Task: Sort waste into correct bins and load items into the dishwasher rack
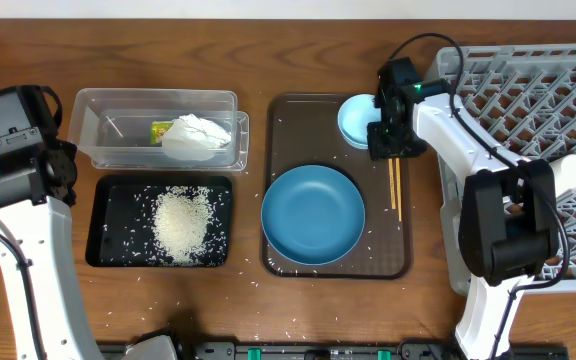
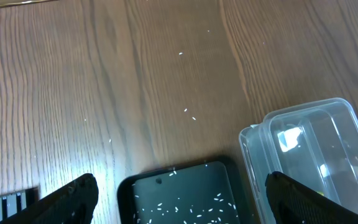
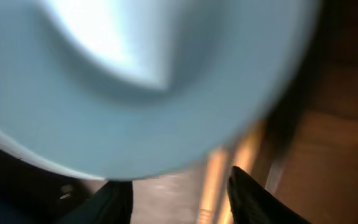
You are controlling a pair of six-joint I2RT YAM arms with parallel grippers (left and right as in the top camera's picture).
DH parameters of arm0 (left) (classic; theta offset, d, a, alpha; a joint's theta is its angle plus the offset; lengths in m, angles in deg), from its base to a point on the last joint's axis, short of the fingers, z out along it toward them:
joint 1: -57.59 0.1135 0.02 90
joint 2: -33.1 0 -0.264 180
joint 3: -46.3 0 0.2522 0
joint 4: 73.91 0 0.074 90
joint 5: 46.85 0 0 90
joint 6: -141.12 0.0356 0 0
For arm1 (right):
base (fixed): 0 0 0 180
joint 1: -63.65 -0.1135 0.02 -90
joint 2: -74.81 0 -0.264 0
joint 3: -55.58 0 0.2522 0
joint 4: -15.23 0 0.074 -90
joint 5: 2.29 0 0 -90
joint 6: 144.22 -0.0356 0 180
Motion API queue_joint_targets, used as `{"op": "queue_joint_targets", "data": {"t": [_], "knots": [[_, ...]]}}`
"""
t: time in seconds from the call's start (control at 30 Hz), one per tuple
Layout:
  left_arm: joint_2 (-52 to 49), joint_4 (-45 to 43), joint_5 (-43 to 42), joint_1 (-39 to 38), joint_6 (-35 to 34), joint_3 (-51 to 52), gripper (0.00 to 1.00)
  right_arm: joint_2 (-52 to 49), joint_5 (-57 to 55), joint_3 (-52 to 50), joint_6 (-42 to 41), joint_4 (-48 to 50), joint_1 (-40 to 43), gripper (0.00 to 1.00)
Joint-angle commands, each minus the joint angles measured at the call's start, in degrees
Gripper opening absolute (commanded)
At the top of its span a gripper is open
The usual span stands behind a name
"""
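While the grey dishwasher rack [image 1: 528, 70] fills the table's three o'clock side, the brown serving tray [image 1: 293, 130] lies central. The black tray [image 1: 108, 240] with rice [image 1: 181, 222] sits at eight o'clock and the clear tub [image 1: 93, 125] at ten. The left gripper [image 2: 180, 185] hangs spread wide, grasping nothing. The large dark-blue bowl [image 1: 313, 215] rests on the serving tray. The right gripper [image 1: 383, 135] meets the small light-blue bowl [image 1: 353, 120] at its three o'clock rim; whether it grips I cannot tell

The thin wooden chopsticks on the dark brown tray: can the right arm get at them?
Probably yes. The right gripper hangs just by their far end, and the thin wooden chopsticks lie uncovered on the dark brown tray, apart from the large dark-blue bowl. Lying flat, they may be hard to pinch.
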State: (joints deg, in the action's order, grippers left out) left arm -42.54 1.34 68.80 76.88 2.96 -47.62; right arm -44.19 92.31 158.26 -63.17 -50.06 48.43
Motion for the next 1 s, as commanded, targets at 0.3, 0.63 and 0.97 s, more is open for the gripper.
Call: {"op": "queue_joint_targets", "data": {"t": [0.3, 0.63, 0.97], "knots": [[-0.07, 0.2, 0.5, 0.2, -0.13, -0.2, 0.89, 0.9, 8.81, 12.28, 4.81, -8.26, 0.83, 0.3], [-0.07, 0.2, 0.5, 0.2, -0.13, -0.2, 0.89, 1.03, -2.43, 18.29, -1.75, -6.62, 7.21, 0.01], [-0.07, 0.2, 0.48, 0.2, -0.13, -0.2, 0.89, -2.89, -5.68, 15.47, -3.48, -4.09, 7.21, 0.01]]}}
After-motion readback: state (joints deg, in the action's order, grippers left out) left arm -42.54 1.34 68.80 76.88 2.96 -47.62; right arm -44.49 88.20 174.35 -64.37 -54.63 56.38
